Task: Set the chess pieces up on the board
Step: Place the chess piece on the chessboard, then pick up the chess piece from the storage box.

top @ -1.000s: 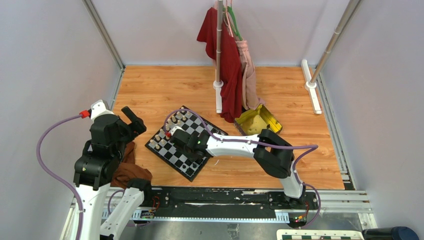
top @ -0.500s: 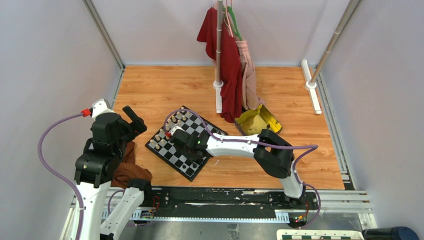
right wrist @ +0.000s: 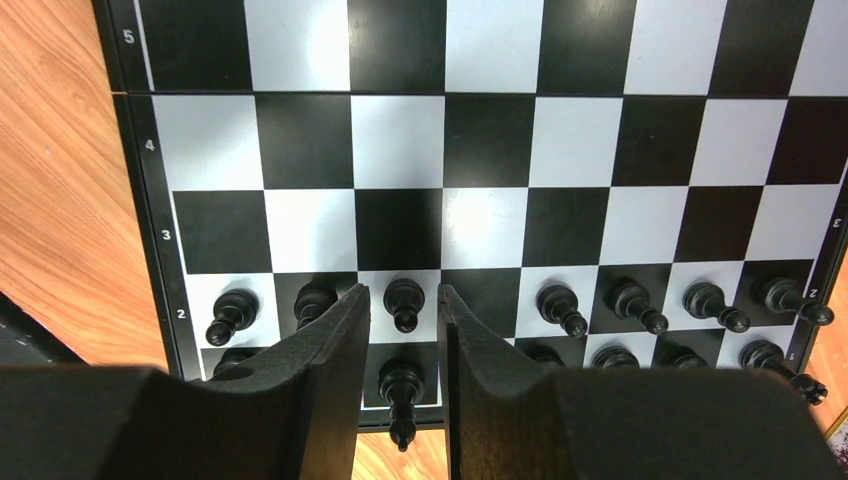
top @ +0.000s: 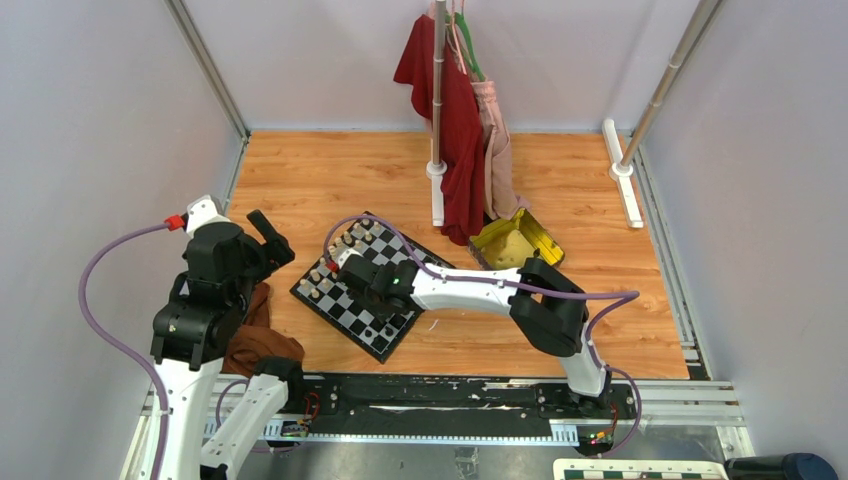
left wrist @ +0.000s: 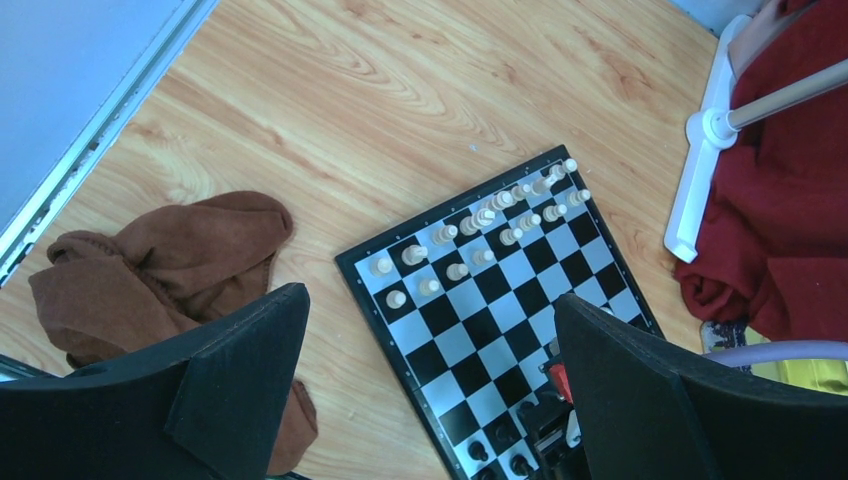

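The board (top: 349,306) lies at an angle on the wooden table and also shows in the left wrist view (left wrist: 500,310). Cream chess pieces (top: 345,245) fill its two far rows (left wrist: 480,220). Black chess pieces (right wrist: 620,300) stand in its two near rows. My right gripper (top: 380,305) hangs over the black rows. Its fingers are a little apart (right wrist: 403,292), with a black pawn (right wrist: 404,302) and a taller black piece (right wrist: 401,388) standing between them, untouched. My left gripper (top: 268,240) is wide open and empty (left wrist: 430,300), high above the board's left edge.
A brown cloth (top: 262,335) lies left of the board by the left arm's base. A gold-yellow tray (top: 515,240) sits right of the board. A stand with red and pink garments (top: 450,130) is behind it, its white base (left wrist: 700,190) near the board's far corner.
The right gripper has shifted very slightly toward the upper left over the black rows. The left arm has edged a little lower. No piece has visibly moved.
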Robot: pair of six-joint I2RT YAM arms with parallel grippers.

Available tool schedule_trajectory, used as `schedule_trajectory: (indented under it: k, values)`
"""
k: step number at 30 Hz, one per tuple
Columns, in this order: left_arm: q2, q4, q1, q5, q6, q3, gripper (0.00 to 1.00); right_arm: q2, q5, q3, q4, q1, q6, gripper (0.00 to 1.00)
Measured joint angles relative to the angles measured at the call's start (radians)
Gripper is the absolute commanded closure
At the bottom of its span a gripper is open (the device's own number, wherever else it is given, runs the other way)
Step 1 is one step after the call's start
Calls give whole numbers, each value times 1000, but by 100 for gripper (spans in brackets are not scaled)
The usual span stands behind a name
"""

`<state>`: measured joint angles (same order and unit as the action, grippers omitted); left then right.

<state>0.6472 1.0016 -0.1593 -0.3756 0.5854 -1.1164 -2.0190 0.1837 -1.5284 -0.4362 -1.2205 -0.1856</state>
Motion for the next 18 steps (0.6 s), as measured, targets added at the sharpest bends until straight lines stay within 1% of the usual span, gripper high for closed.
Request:
schedule_trajectory:
  k: [10,15,18]
  values:
    - [12,-1,0,-3,-3,0,0,10,4,-32,-12,10,4,65]
    - [23,-5,0,-3,-3,0,0,61,22,-32,-23,50,3,65]
    - [24,-6,0,-3,-3,0,0,105,42,-33,-26,93,-5,54]
